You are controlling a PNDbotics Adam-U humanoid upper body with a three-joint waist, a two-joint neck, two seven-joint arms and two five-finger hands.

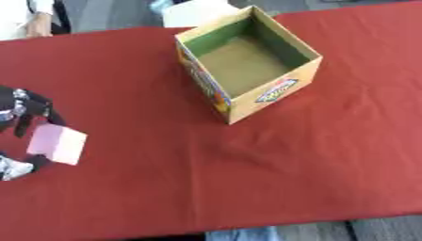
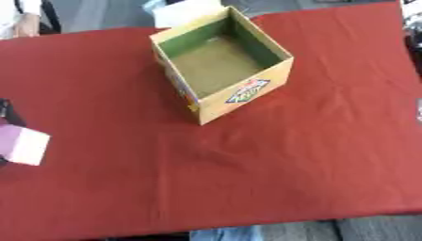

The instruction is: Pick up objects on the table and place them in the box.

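Left hand (image 1: 25,117) takes a small pink-and-white carton (image 1: 58,144) at the table's left edge.

Dark fingers curl over the carton's top edge and a thumb shows beneath it, so the hand is clamped on it. It looks like light, stiff card that could dent if squeezed, best held across its flat faces. The open cardboard box (image 1: 247,66) stands well apart, at the far middle of the red tablecloth (image 1: 288,174), and looks empty. It has a colourful label on the front, but the writing cannot be read. The right hand is just in sight at the right edge.
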